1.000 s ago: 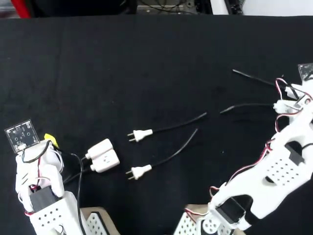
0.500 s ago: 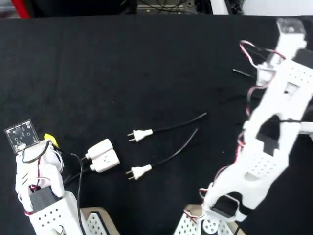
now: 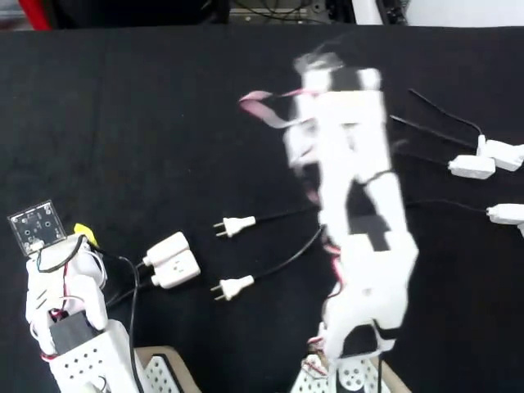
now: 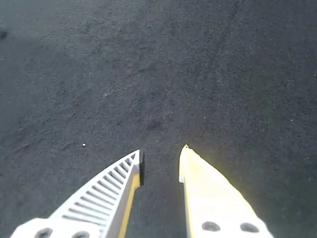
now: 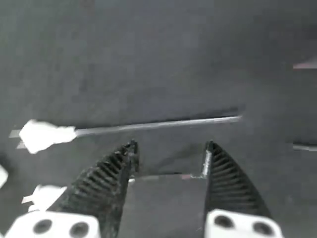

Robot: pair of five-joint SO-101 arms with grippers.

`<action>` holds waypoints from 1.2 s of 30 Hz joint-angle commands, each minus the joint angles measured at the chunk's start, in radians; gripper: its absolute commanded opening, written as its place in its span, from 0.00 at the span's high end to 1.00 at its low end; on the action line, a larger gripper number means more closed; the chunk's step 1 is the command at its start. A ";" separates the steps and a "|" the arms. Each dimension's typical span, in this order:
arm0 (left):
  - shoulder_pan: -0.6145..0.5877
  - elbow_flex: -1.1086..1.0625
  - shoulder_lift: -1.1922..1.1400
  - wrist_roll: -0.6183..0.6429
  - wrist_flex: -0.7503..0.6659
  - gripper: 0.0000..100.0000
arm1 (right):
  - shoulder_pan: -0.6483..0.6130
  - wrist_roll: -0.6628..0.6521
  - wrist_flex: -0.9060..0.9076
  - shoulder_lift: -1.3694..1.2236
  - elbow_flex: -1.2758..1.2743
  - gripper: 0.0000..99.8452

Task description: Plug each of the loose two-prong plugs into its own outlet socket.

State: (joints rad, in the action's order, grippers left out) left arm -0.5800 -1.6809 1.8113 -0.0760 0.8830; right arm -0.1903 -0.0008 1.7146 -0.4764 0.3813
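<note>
Currently my right arm (image 3: 352, 188) hangs over the 2 cords of upper plug (image 3: 235, 225) and lower plug (image 3: 233, 287), jaws wide, empty; left jaws narrowly parted above the desk (image 4: 148, 74).

High camera down over the table (image 3: 147, 106), wrist cameras close above it, right sharing a plug (image 5: 44, 135)

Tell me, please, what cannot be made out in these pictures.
High view: the right arm is blurred and covers part of both plug cords.
High view: the lowest white connector at the right is cut by the picture's edge.
Right wrist view: a plug is blurred, its prongs unclear.
</note>
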 commanded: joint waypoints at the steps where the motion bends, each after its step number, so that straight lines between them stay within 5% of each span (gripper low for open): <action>1: 0.013 -0.019 0.005 -0.011 -0.028 0.86 | -0.133 0.077 -0.044 0.053 -0.116 0.79; 12: 0.013 -0.019 0.005 -0.011 -0.023 0.86 | -0.353 0.094 -0.232 0.053 -0.386 0.80; 20: 0.013 -0.019 0.005 -0.011 -0.021 0.86 | -0.242 0.038 -0.364 0.047 -0.389 0.96; 36: 0.013 -0.019 0.005 -0.011 -0.025 0.86 | -0.166 -0.290 -0.635 0.054 -0.374 0.96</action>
State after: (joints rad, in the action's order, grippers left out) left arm -0.5800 -1.6809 1.8113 -0.0760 0.8830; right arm -0.3744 -0.2509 1.1147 -0.4764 -0.0130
